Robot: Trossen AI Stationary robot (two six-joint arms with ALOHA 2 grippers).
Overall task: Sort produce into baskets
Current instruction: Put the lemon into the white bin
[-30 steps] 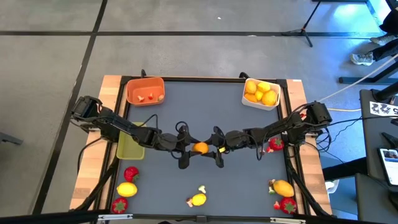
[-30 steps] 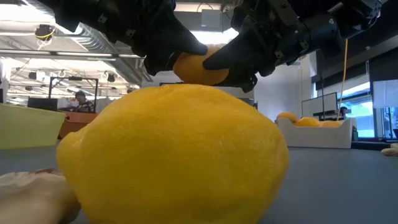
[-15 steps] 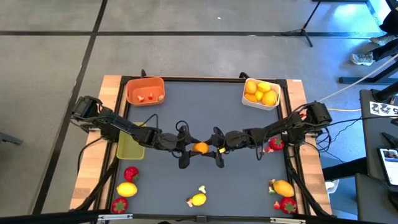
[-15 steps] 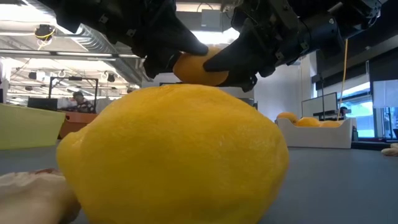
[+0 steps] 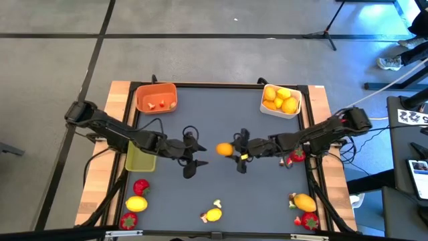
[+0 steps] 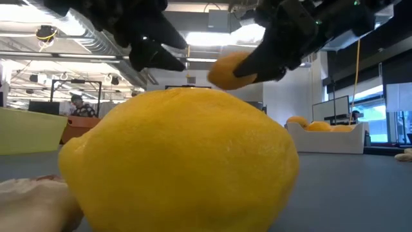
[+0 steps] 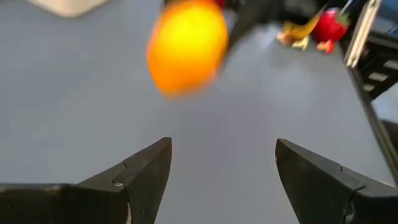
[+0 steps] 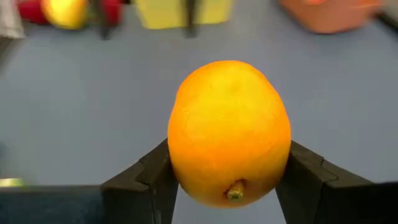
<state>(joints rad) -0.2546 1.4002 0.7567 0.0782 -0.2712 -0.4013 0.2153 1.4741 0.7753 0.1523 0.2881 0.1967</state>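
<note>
Orange (image 5: 224, 148) now clear of left gripper (image 5: 189, 159) — no writing legible.

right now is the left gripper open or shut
Open. The left gripper shows bare table between its spread fingers, and the orange sits clamped in the right gripper instead.

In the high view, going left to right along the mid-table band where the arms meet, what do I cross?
Translucent yellow-green bin → left gripper, open and empty → round orange citrus fruit → right gripper, shut on that fruit → red strawberry-like piece by the right edge.
</note>
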